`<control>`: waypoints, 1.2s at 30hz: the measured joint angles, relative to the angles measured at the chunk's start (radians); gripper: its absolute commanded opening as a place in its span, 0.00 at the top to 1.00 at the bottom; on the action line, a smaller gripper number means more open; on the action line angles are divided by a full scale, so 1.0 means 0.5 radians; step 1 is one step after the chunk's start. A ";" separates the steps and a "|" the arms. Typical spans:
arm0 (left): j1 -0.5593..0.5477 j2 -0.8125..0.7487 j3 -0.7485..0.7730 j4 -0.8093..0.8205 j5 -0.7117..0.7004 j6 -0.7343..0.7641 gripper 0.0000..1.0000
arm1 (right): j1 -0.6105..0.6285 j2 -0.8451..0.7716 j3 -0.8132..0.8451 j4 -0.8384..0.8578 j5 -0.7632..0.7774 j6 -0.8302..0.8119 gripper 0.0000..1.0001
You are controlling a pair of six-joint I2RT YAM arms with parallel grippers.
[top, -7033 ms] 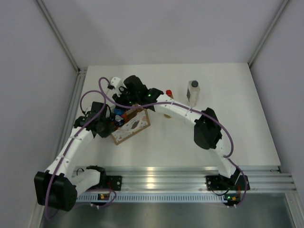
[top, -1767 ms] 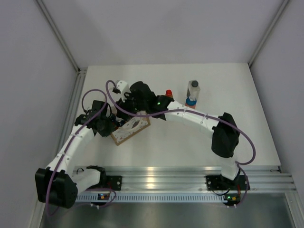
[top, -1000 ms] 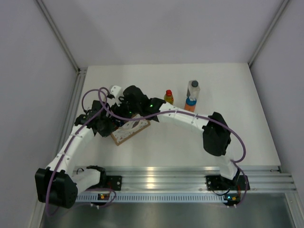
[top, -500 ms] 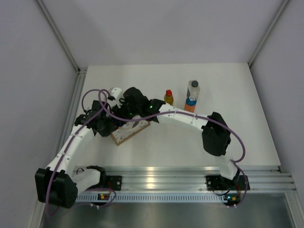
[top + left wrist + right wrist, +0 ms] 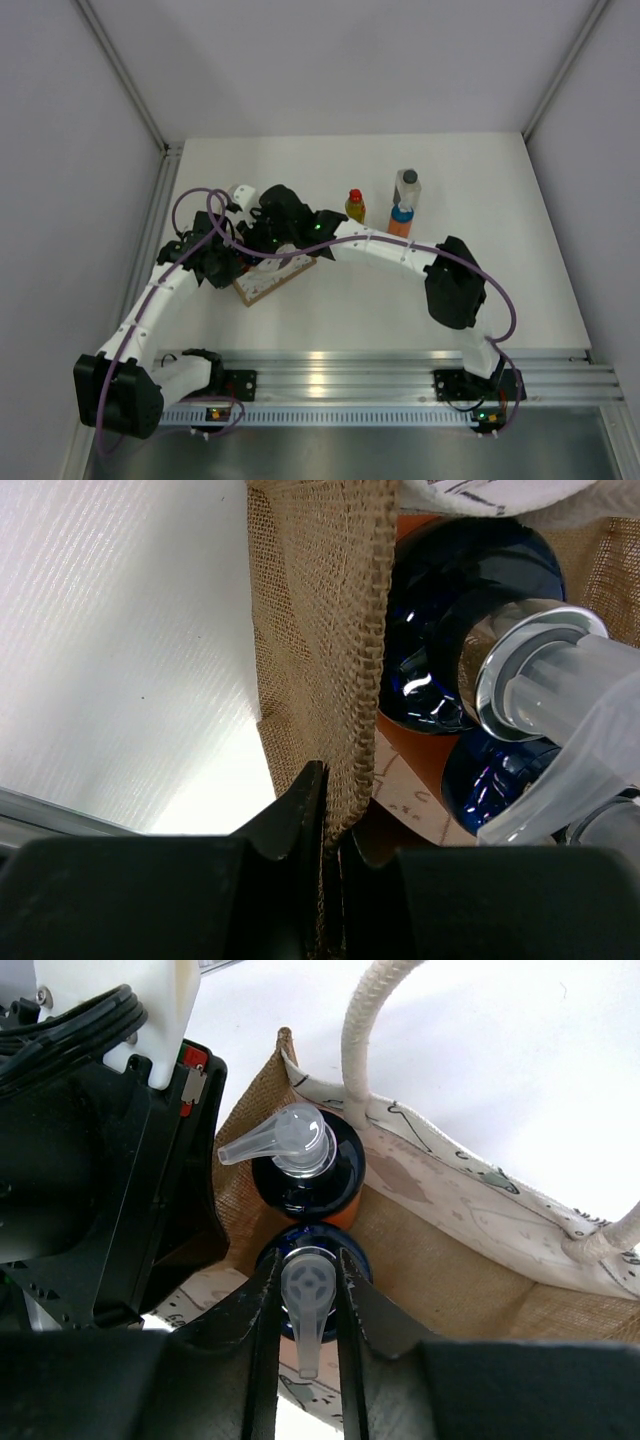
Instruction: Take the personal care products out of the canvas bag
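The canvas bag point(image 5: 275, 275) stands left of the table's middle, and its tan wall point(image 5: 320, 630) runs down the middle of the left wrist view. My left gripper point(image 5: 333, 802) is shut on the bag's rim, one finger on each side of the wall. Two orange pump bottles with dark blue caps stand inside the bag. My right gripper point(image 5: 306, 1262) is down in the bag, shut on the clear pump head of the near one point(image 5: 306, 1290). The other point(image 5: 300, 1155) stands just behind it. A yellow bottle with a red cap point(image 5: 354, 205), a clear bottle with a grey cap point(image 5: 407, 187) and an orange bottle with a blue cap point(image 5: 400, 218) stand on the table to the right.
The bag's white rope handle point(image 5: 368, 1030) arches over its far rim, close to my right gripper. The left gripper's black body point(image 5: 100, 1170) presses against the bag's left side. A metal rail point(image 5: 330, 370) runs along the table's near edge, with grey walls on both sides.
Since seven seconds ago the blue-capped orange bottle has come to stand on the table. My right gripper has gone back into the bag. Little has moved in the last second.
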 measured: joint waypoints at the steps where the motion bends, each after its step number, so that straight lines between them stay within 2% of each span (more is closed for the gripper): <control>1: 0.000 0.000 0.000 0.000 0.000 0.000 0.86 | 0.000 0.000 -0.002 0.001 -0.001 -0.002 0.87; 2: 0.000 0.000 0.000 0.000 0.000 0.000 0.86 | 0.000 0.000 -0.003 0.005 -0.002 0.000 0.96; 3: 0.000 0.000 0.000 0.000 -0.001 0.000 0.86 | 0.000 0.000 -0.003 0.005 -0.002 -0.001 1.00; 24: 0.000 0.000 0.001 -0.001 -0.001 -0.002 0.86 | 0.001 -0.082 0.000 -0.097 0.152 0.003 1.00; 36: 0.000 0.000 0.001 0.000 -0.001 -0.002 0.86 | 0.001 -0.219 0.153 -0.272 0.257 0.020 1.00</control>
